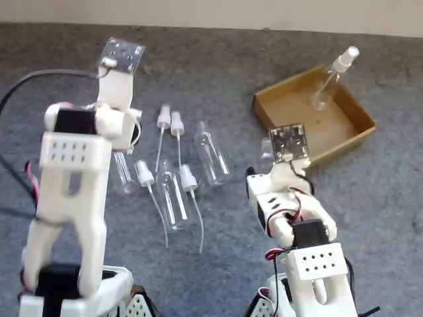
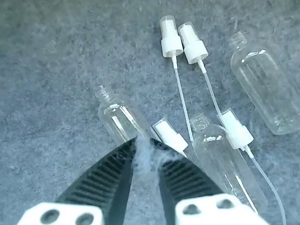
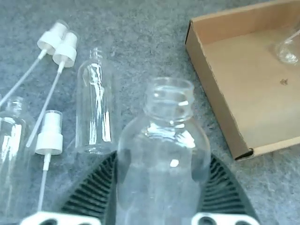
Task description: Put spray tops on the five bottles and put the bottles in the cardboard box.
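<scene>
Cardboard box (image 3: 212, 91) lies near bottle (image 3: 164, 136) in right pincer (image 3: 161, 161).

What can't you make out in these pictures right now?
High view: the leftmost bottle, partly covered by the left arm.
High view: the held bottle, largely behind the wrist of the right arm.
Right wrist view: the boxed bottle in the cardboard box, cut off by the picture's edge.

This looks like a small robotics lab or hobby bench. The surface (image 1: 383, 211) is covered in grey felt-like cloth, with a pale plain wall (image 1: 264, 10) behind. A white plastic left arm (image 1: 69, 165) and right arm (image 1: 316, 261), with bare red and black wires (image 1: 295, 210), stand side by side.
</scene>
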You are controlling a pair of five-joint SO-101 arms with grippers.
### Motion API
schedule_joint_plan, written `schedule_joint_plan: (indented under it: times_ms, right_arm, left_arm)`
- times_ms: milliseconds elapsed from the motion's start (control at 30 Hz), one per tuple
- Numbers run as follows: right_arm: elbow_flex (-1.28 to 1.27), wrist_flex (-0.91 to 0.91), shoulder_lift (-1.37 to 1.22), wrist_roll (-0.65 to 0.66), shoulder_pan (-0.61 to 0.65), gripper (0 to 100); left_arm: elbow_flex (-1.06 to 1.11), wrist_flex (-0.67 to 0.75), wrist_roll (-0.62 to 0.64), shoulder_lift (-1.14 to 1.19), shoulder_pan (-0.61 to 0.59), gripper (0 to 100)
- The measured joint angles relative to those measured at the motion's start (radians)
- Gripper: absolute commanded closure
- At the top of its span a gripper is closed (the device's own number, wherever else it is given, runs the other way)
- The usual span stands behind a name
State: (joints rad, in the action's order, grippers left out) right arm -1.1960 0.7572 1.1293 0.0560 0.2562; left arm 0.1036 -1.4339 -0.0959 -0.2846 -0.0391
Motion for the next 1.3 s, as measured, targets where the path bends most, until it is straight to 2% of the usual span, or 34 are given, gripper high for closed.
schedule_joint_plan:
  times_ms: [200,400,667,1067,1300]
  right_arm:
    - [-0.087,-0.127,0.000,0.000,0.000,88.1]
    - [-0.169,-0.264,0.006,-0.002,0.000,88.1]
    - [-0.222,-0.408,0.006,-0.002,0.000,88.1]
    - [-0.287,-0.428,0.008,-0.002,0.000,88.1]
    - [-0.287,-0.428,0.008,-0.002,0.000,88.1]
  left_arm:
    - [-0.229,-0.064,0.003,0.275,0.020,99]
    - [-0.493,-0.144,0.000,0.529,0.086,86]
    - [-0.852,-0.212,0.000,0.873,0.086,87]
    - [-1.301,-0.212,0.000,1.290,0.083,87]
    - [-1.453,-0.212,0.000,1.436,0.061,87]
